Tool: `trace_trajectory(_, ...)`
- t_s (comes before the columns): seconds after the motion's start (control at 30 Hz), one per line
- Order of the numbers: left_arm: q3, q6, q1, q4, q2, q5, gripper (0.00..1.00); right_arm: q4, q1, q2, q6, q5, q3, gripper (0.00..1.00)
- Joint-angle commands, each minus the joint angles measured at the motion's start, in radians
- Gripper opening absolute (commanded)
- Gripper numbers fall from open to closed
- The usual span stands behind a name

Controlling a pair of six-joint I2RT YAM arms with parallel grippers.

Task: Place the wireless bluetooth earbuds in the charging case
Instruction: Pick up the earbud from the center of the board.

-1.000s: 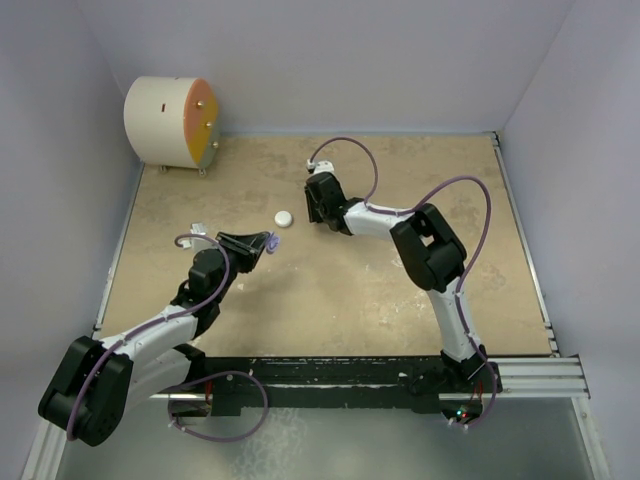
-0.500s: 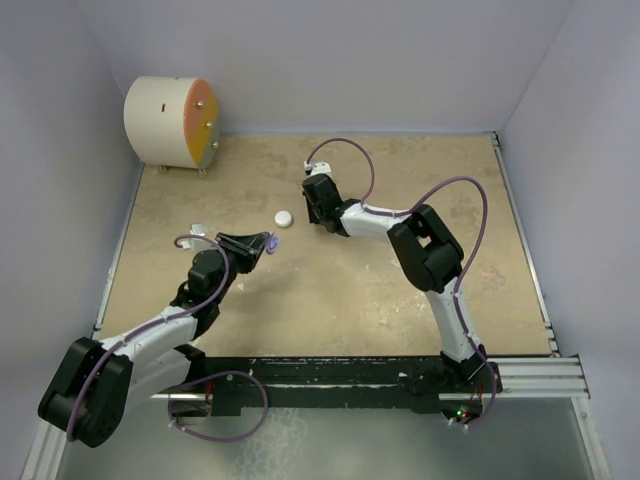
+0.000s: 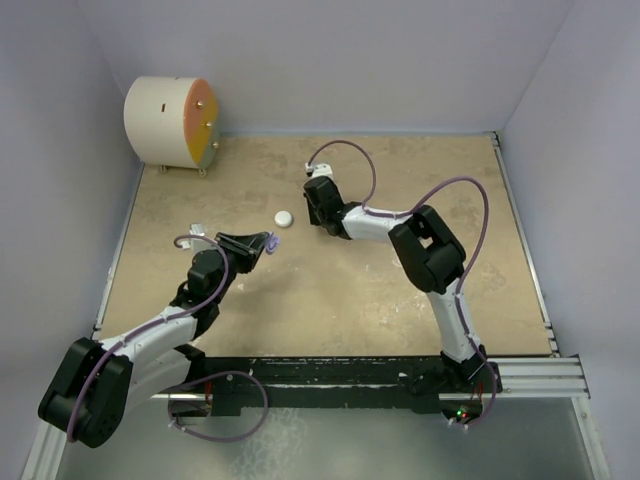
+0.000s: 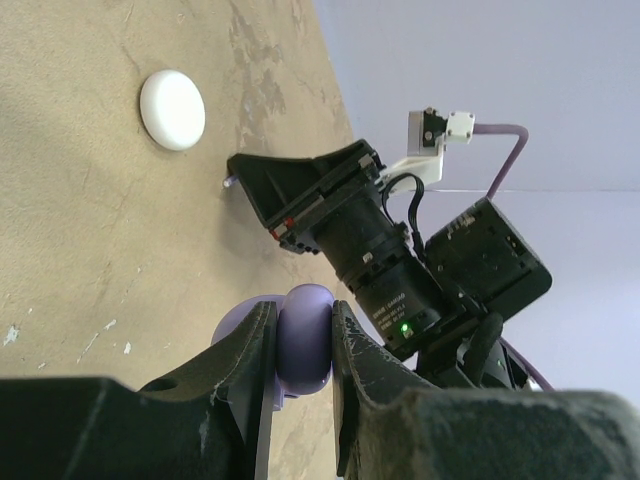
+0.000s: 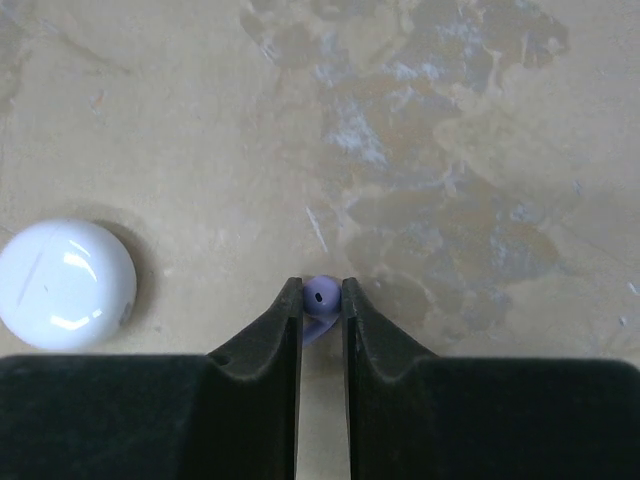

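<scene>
- Pinching a lilac earbud (image 5: pixel 320 297) by its rounded head, the right gripper (image 5: pixel 321 287) has its jaws drawn narrow, with only the bud between them. The grip is low and tilted, which suits a part this small lying on a flat surface.
- The bud sits close to the tabletop (image 3: pixel 330 300), roughly midway between the left and right edges and nearer the far edge than the near one. Whether it has cleared the surface cannot be told.
- A white case (image 5: pixel 65 283), closed and pebble-shaped, lies just beside the bud on its left-edge side, apart from the fingers and untouched.
- The lilac charging case (image 4: pixel 305 335) is clamped between the fingers of the left gripper (image 4: pixel 303 308), above the table and left of centre, about halfway between the far and near edges.
- This case is presumably offered as a steady receptacle so that the matching bud can be carried across and lowered into it. A lilac flap beside one finger may be its lid, but the seats inside are hidden.
- The two grippers face one another across a short gap, so the transfer path is likely brief.
- No other earbuds can be made out in any view.
- A drum (image 3: pixel 170 122) on short legs stands in the far-left corner, well apart from the work.
</scene>
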State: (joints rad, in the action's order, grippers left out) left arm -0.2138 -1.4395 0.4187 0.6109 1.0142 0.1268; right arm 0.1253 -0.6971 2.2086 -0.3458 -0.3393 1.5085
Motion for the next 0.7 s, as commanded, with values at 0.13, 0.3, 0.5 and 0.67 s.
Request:
trace_trajectory(0.13,-0.063,-0.001,-0.01,0.031,0.024,-0.044,0.0,0.278,-0.007,-0.263,0.104,-0.015,-0.228,0.05)
trace_trajectory(0.3,-0.129,-0.006,-0.008,0.067,0.119,-0.09,0.0,0.626,-0.008,-0.45,0.151,0.044,-0.454,0.02)
trace_trajectory(0.5,-0.218,-0.03,-0.009,0.097,0.228,-0.136,0.0,1.13,-0.007,-0.606,0.263,0.128,-0.75,0.0)
trace_trajectory(0.67,-0.271,-0.081,-0.009,0.171,0.319,-0.188,0.0,1.308,-0.007,-0.622,0.394,0.22,-0.827,0.0)
